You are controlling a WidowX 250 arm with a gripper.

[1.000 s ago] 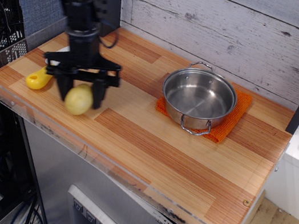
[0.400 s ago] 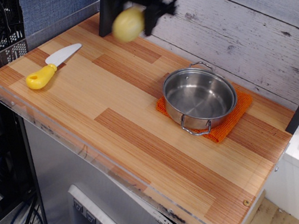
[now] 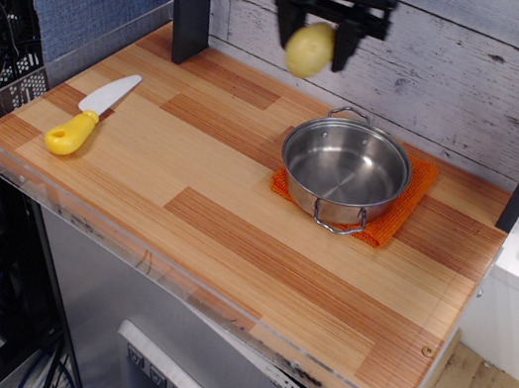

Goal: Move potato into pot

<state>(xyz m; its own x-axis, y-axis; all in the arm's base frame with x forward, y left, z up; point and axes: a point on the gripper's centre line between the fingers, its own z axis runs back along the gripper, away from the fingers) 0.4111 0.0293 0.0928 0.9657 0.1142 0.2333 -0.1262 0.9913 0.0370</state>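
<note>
The potato [image 3: 309, 49] is a pale yellow oval lump held high in the air at the top centre. My black gripper [image 3: 315, 31] is shut on it, a finger on each side. It hangs above the table, up and to the left of the pot. The pot [image 3: 344, 169] is a shallow shiny steel pot with two wire loop handles. It stands empty on an orange mat [image 3: 403, 211] at the right middle of the wooden table.
A toy knife [image 3: 92, 113] with a white blade and yellow handle lies at the left of the wooden table [image 3: 235, 220]. A dark post [image 3: 191, 1] stands at the back left. A plank wall runs behind. A clear rim edges the table's front and left.
My gripper has lifted the potato from the left front of the table, raised it high, and carried it right toward the pot. The knife, once partly hidden, now shows in full.
</note>
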